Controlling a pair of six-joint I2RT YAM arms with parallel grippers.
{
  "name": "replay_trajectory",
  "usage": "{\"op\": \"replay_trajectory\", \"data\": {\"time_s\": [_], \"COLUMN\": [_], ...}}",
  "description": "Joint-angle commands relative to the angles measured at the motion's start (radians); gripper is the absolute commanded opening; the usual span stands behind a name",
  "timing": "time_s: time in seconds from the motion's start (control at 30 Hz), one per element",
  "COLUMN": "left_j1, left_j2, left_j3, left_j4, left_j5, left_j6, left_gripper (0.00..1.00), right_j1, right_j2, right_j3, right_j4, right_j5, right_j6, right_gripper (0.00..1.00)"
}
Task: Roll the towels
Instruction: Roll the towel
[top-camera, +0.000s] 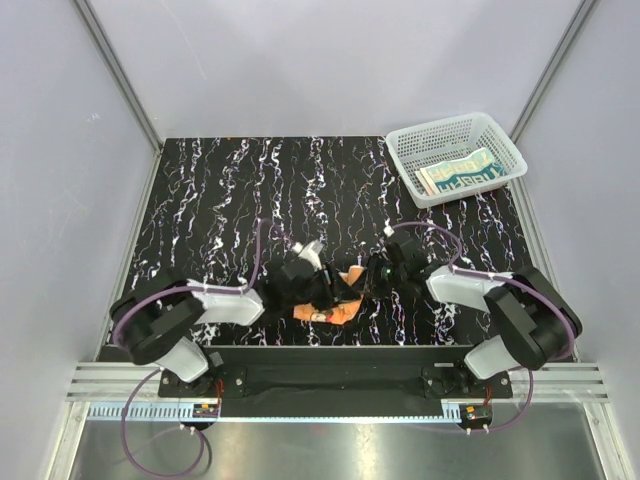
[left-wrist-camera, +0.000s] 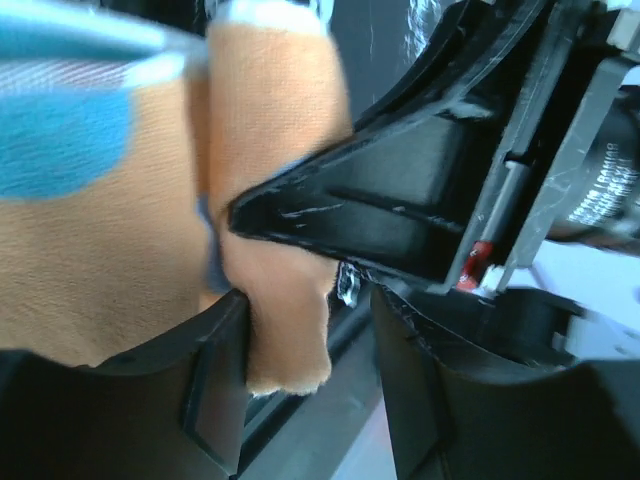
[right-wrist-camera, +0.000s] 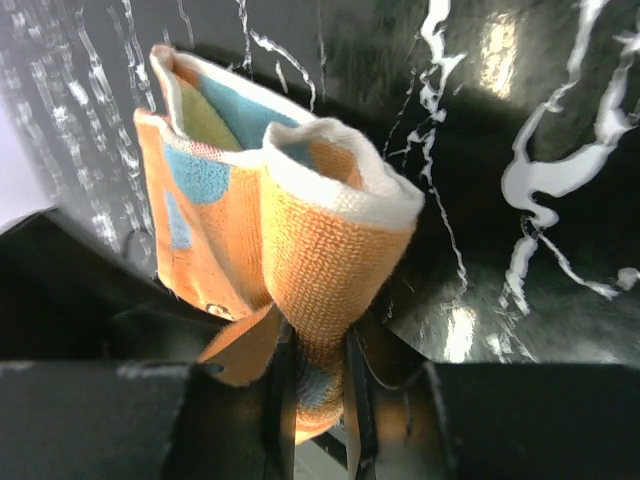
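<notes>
The orange towel (top-camera: 337, 313), with blue and green patches, is bunched up near the table's front middle between both grippers. My right gripper (right-wrist-camera: 316, 400) is shut on a thick fold of it (right-wrist-camera: 325, 260), which stands up from the jaws. My left gripper (left-wrist-camera: 310, 370) is open; an end of the orange towel (left-wrist-camera: 280, 300) hangs between its jaws, against the left finger (left-wrist-camera: 190, 400) and clear of the right one. In the top view the left gripper (top-camera: 322, 293) and right gripper (top-camera: 367, 284) almost touch. The cream lettered towel (top-camera: 462, 172) lies folded in the basket.
A white mesh basket (top-camera: 455, 127) stands at the back right corner of the black marbled table (top-camera: 220, 200). The right arm's black finger (left-wrist-camera: 400, 200) crosses close in front of the left wrist camera. Grey walls enclose the table on three sides.
</notes>
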Motion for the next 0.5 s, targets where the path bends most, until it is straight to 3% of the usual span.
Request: {"op": "replay_trajectory", "data": {"time_s": [0.0, 0.03, 0.2, 0.3, 0.47], "left_j1": [-0.079, -0.1, -0.292, -0.364, -0.395], "left_j2": [-0.11, -0.115, -0.075, -0.011, 0.07], "left_j3": [0.201, 0.234, 0.426, 0.526, 0.622], "left_j4": [-0.55, -0.66, -0.885, -1.002, -1.238], "left_j5": [-0.284, -0.334, -0.692, -0.827, -1.028], "left_j6": [0.3, 0.326, 0.442, 0.43, 0.319], "left_gripper": [0.53, 0.53, 0.53, 0.54, 0.57], "right_j1": [0.024, 0.029, 0.05, 0.063, 0.072], "right_j2": [-0.05, -0.047, -0.01, -0.006, -0.021], "right_j3": [0.113, 0.131, 0.219, 0.233, 0.233], "right_j4": [-0.316, -0.351, -0.494, -0.513, -0.513], "right_j5": [0.132, 0.142, 0.177, 0.186, 0.175], "right_j6": [-0.088, -0.093, -0.105, -0.104, -0.112], "right_gripper": [0.17, 0.17, 0.17, 0.16, 0.15]}}
